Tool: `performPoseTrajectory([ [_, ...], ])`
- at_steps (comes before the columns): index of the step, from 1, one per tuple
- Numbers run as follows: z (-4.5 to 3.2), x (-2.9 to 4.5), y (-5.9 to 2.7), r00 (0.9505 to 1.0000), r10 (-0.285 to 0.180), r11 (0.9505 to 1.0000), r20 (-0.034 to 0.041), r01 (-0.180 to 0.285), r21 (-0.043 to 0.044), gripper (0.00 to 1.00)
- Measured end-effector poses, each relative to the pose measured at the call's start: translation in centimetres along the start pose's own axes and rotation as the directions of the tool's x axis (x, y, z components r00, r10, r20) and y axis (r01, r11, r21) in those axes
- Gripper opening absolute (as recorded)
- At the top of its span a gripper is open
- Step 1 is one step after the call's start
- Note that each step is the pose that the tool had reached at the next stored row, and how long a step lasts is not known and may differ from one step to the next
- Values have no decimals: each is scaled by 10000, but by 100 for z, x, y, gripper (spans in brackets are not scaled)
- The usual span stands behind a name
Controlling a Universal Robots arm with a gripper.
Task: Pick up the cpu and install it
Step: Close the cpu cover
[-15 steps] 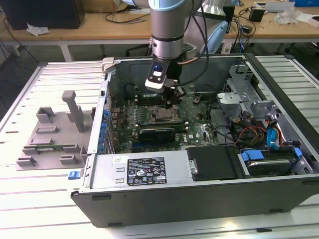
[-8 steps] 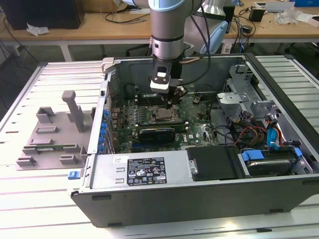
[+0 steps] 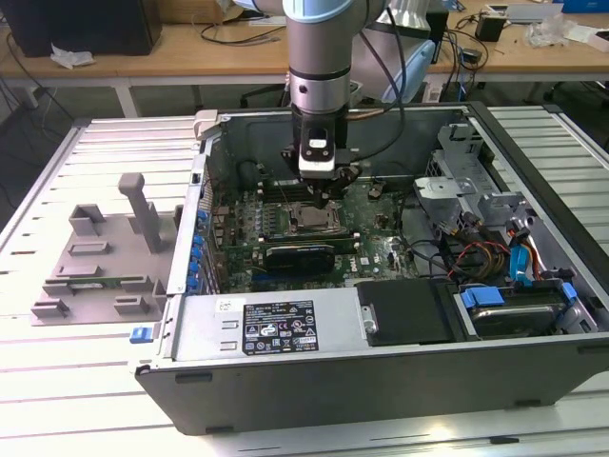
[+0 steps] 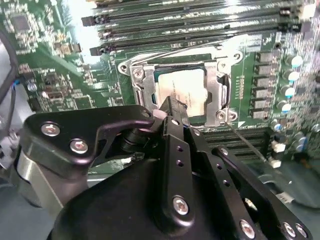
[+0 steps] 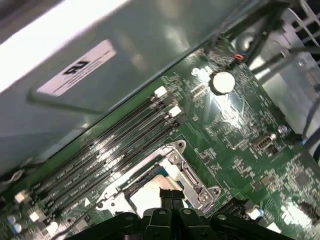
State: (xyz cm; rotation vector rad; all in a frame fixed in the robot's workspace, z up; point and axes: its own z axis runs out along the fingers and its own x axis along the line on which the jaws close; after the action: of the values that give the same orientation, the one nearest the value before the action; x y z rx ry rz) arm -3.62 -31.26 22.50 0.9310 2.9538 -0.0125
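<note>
Nearest in the exterior view: grey power supply box (image 3: 285, 324) along the front wall of the open computer case (image 3: 381, 390), set on the slatted tabletop (image 3: 57, 381). Behind it, long black expansion card (image 3: 300, 255) on the green motherboard (image 3: 376, 228). Next back, cpu (image 3: 306, 222) lying flat inside the metal socket frame (image 4: 216, 85), silver top up. Directly above the cpu, tool (image 3: 321, 195) with fingers closed together, gripping nothing; contact with the cpu not discernible. Beyond the socket, rows of memory slots (image 4: 190, 20).
</note>
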Motion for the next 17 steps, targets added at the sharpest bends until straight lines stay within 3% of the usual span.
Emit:
performPoseTrajectory([
  [5,3,0,0,9920,-1261,9920,22,1262,-18,11],
  [8,6,0,0,9776,-2104,9776,36,2104,-29,11],
  [9,9,1,0,9687,-2481,9687,49,2481,-10,11],
  [13,16,1,0,9243,-3816,9243,103,3814,175,11],
  [15,20,1,0,8956,-4446,8955,118,4442,276,11],
  [17,24,1,0,8579,-5137,8575,124,5128,411,11],
])
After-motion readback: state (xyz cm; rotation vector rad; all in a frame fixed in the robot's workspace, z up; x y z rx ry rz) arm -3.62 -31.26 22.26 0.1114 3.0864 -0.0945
